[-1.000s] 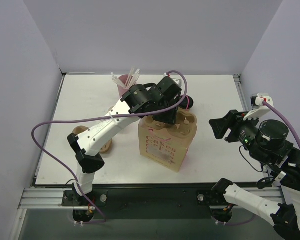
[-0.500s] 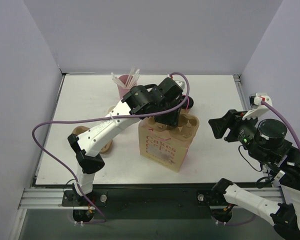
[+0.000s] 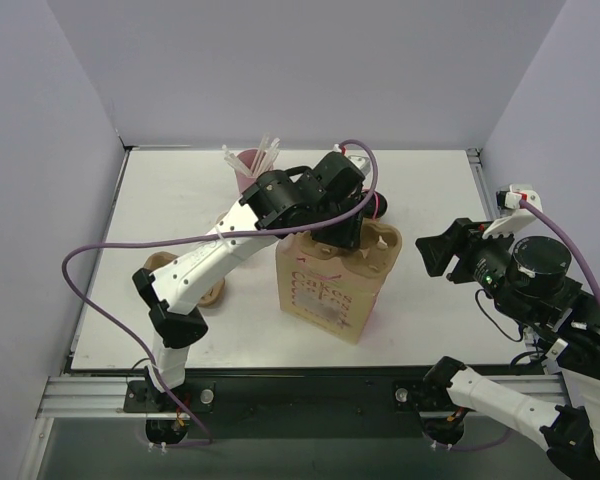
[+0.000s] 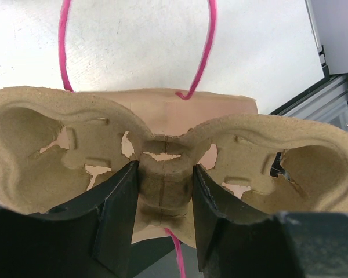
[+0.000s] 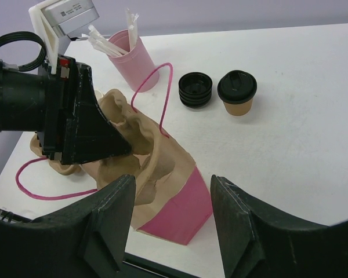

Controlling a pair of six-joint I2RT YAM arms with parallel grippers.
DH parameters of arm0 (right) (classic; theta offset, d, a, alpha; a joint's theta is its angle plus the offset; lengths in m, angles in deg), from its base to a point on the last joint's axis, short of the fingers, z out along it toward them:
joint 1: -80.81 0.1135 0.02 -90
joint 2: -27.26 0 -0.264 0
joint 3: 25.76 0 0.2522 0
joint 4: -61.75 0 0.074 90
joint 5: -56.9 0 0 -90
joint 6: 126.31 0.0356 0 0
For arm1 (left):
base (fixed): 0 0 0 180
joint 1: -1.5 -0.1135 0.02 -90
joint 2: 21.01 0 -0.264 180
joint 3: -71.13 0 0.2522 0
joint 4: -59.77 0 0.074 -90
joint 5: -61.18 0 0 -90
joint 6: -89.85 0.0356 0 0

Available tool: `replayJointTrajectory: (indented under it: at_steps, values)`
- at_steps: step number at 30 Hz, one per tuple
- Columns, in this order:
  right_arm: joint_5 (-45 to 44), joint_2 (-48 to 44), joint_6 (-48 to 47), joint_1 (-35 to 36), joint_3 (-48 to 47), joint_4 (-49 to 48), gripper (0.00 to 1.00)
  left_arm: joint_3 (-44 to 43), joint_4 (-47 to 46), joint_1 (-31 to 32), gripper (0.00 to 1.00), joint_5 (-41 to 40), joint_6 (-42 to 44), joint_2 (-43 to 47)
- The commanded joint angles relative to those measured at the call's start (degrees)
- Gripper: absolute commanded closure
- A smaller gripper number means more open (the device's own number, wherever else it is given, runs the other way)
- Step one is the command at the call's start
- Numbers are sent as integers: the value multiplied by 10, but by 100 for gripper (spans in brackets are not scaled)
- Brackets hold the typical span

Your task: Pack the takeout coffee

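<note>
Fingers (image 4: 119, 214) of your left gripper (image 4: 163, 174) are clamped on the central rib of the moulded-pulp cup carrier (image 4: 40, 133), 1 finger pressed against each side. The carrier sits across the open top of the pink-and-cream paper bag (image 3: 330, 290), which stands near the middle of the surface (image 3: 180, 200). Your right gripper (image 5: 171, 182) hangs over the right side of the surface, its fingers spread with nothing between them. The takeout coffee (image 5: 236, 92) stands upright on the surface outside the bag, black lid on, just beside a stack of black lids (image 5: 195, 90). A pink cup of white straws (image 5: 130, 58) stands near the far edge, apart from the bag.
</note>
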Motion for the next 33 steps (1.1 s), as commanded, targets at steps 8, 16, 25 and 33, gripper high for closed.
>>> replayJointTrajectory:
  at_steps: [8, 16, 25, 33]
  values:
    - [-10, 6, -3, -4, -5, -4, 45, -18, -6, 4, 56, -16, -4, 34]
    - [-9, 7, -3, -3, -7, -4, 46, -2, 17, 3, 57, -31, -13, 25]
    - [-14, 4, -4, -4, -6, -3, 45, 4, 19, 0, 57, -23, -22, 3]
    - [-17, 3, -8, -3, -5, -3, 45, 13, 34, 0, 57, -26, -27, -6]
